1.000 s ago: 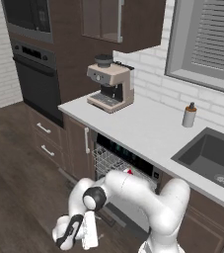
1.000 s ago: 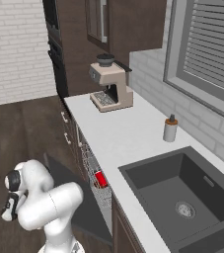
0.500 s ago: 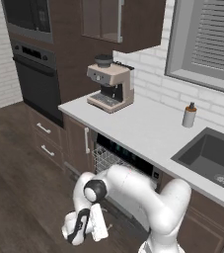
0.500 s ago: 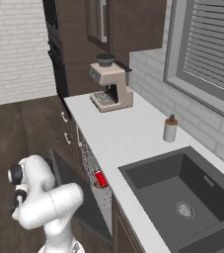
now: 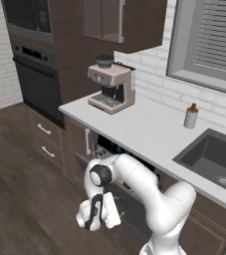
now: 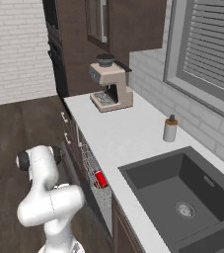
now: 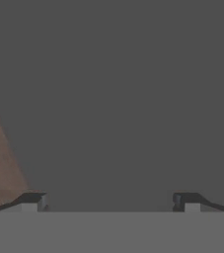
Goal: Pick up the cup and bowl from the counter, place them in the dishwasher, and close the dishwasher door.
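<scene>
Nearest, claw [image 5: 95,219] hanging low over the floor in front of the dishwasher [image 5: 129,187], fingers spread wide, holding nothing. In the hand view, fingertips [image 7: 32,200] far apart, facing a flat dark grey panel, likely the dishwasher door [image 7: 133,99], with a wedge of brown floor [image 7: 0,163] at its edge. Further in, cup [image 6: 100,179] lying in the wire rack [image 6: 96,183] under the front edge of the worktop [image 6: 128,143]; loading of that looks done. Bowl hidden, probably in the rack too, though cannot tell. Beyond, a coffee machine [image 5: 110,84], a soap bottle [image 5: 191,116] and the sink [image 5: 214,159]. Left to do: shutting the door.
</scene>
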Controlling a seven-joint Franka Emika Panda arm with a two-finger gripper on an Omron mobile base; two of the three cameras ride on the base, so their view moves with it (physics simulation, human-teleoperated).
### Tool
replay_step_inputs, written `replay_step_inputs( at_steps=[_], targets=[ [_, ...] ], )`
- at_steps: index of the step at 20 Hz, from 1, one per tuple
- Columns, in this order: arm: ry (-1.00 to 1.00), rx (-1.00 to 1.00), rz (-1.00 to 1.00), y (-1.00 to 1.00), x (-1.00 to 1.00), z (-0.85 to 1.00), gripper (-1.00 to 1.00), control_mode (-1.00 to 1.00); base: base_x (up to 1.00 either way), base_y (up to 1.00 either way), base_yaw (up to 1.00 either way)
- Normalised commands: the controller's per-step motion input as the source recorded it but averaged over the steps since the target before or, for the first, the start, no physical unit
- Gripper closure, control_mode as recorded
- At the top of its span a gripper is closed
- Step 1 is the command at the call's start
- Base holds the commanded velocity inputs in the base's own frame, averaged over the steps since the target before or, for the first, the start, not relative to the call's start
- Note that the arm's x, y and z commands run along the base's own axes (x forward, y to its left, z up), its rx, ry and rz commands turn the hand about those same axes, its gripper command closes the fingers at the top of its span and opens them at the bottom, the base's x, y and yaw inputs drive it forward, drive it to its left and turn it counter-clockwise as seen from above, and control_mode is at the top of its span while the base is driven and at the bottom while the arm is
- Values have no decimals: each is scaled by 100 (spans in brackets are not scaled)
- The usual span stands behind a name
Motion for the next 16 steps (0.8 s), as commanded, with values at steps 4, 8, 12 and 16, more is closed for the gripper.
replay_step_inputs(
  at_steps=[4,8,12,16],
  targets=[
    [6,8,0,-100,100,4,-100,-100,0,0,0],
    [6,8,0,-100,100,1,-100,-100,0,0,0],
    [5,9,0,-100,100,0,-100,-100,0,0,0],
    [7,9,0,-100,100,-1,-100,-100,0,0,0]
  ],
)
